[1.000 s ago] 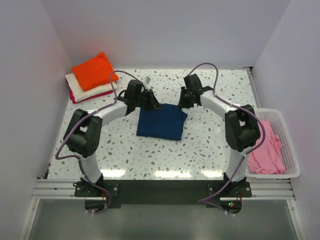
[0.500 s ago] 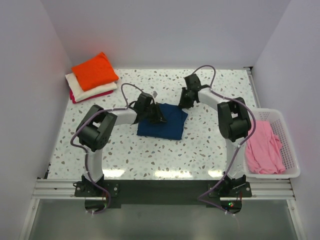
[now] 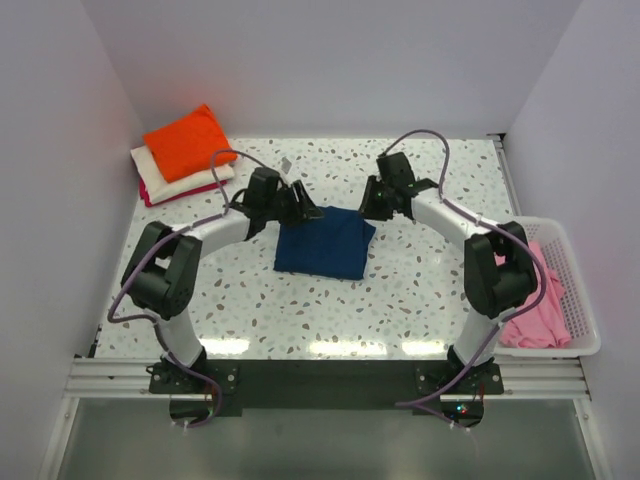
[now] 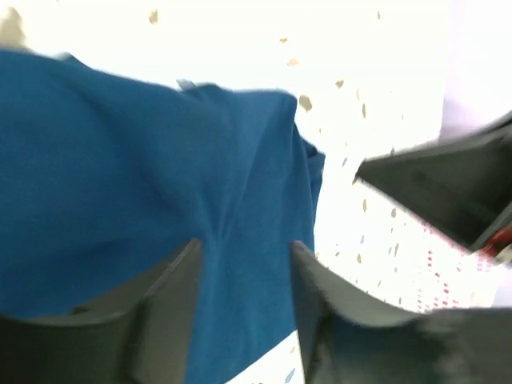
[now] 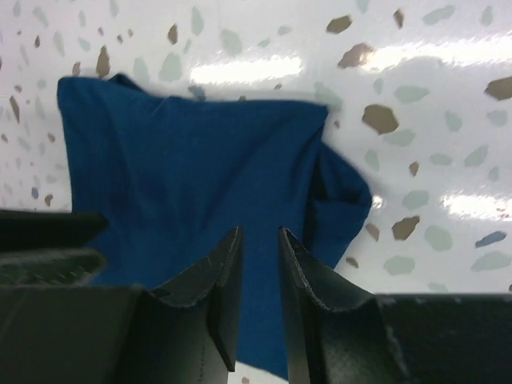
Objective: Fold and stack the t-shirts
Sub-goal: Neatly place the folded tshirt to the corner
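A navy blue t-shirt point(image 3: 325, 245) lies folded into a rough rectangle on the speckled table point(image 3: 400, 290). My left gripper point(image 3: 302, 208) hovers at its far left corner. In the left wrist view that gripper point(image 4: 246, 248) is open, with blue cloth point(image 4: 144, 160) lying flat below the gap. My right gripper point(image 3: 371, 206) is at the far right corner. In its wrist view the right gripper point(image 5: 260, 234) has its jaws a narrow way apart over the navy shirt point(image 5: 192, 176), pinching nothing. Orange point(image 3: 188, 140), cream point(image 3: 172, 172) and magenta point(image 3: 165, 193) t-shirts are stacked at back left.
A white slotted basket point(image 3: 585, 300) stands at the table's right edge with a crumpled pink t-shirt point(image 3: 535, 300) inside. White walls close in the left, back and right sides. The right arm's dark body point(image 4: 448, 184) shows in the left wrist view.
My left gripper reached over the navy shirt, then drew back to its far left corner and opened its jaws. The right gripper stayed at the far right corner and widened slightly.
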